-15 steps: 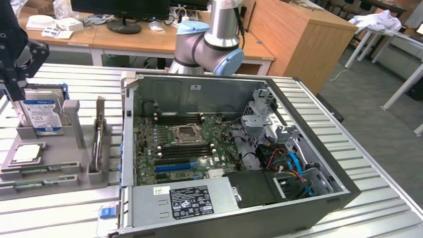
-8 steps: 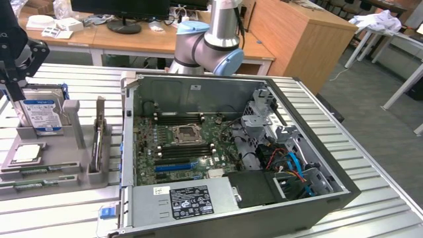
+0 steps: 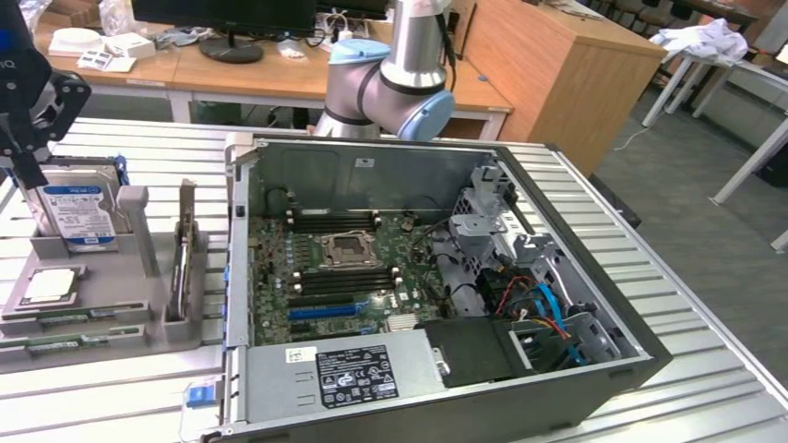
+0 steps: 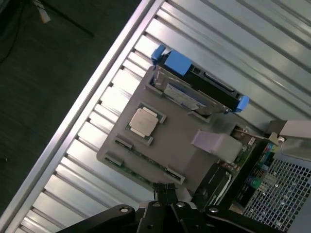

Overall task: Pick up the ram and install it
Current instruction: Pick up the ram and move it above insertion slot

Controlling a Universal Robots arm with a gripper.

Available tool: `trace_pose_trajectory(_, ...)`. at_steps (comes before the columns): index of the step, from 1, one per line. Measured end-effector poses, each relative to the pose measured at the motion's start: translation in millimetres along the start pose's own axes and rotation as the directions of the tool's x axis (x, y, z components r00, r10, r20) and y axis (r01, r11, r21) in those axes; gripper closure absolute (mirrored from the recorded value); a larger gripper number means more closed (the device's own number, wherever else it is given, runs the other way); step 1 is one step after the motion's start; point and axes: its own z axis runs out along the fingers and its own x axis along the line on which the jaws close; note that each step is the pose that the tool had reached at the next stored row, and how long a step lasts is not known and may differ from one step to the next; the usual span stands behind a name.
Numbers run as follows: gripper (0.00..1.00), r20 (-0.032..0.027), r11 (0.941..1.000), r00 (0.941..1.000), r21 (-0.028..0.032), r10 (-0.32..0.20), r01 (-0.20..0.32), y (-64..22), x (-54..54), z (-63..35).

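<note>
A: What does the ram look like, and where is it?

B: The ram (image 3: 68,319) is a long, thin green strip. It lies flat in a groove of a gray tray (image 3: 138,309), near the tray's front edge, on the exterior view's left. A second green strip (image 3: 62,345) lies just beside it.

A: And the gripper?

B: The black gripper (image 3: 28,171) hangs high above the tray, in front of a silver-and-blue hard drive (image 3: 77,214), well apart from the ram. Its fingers are pressed together and hold nothing.

A: How much room is there to move?

B: The tray rests on a ribbed metal table (image 3: 708,388), just beside an open computer case (image 3: 357,171). A green card (image 3: 186,249) stands upright on the tray, between the ram and the case. Inside the case, the motherboard (image 3: 369,277) lies face up, with black memory slots (image 3: 323,221) beside the processor socket and the case walls all round.

A: Is anything unclear?

B: The ram's chips and sticker cannot be made out. The second strip and the gripper's body are cut off at the exterior view's left edge.
</note>
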Motion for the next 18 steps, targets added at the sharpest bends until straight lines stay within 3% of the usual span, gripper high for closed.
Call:
trace_pose_trajectory(4,0.89,-0.0023,0.9973,0.9973,-0.0016,-0.073,0.073,0.0,0.0,0.2)
trace_pose_trajectory(8,0.89,-0.0044,0.9895,0.9895,-0.0035,-0.144,0.144,0.0,0.0,0.5)
trace_pose_trajectory(13,0.89,-0.0069,0.9722,0.9722,-0.0061,-0.234,0.234,0.0,0.0,0.8)
trace_pose_trajectory(18,0.89,-0.009,0.9469,0.9469,-0.009,-0.321,0.321,0.0,0.0,1.2)
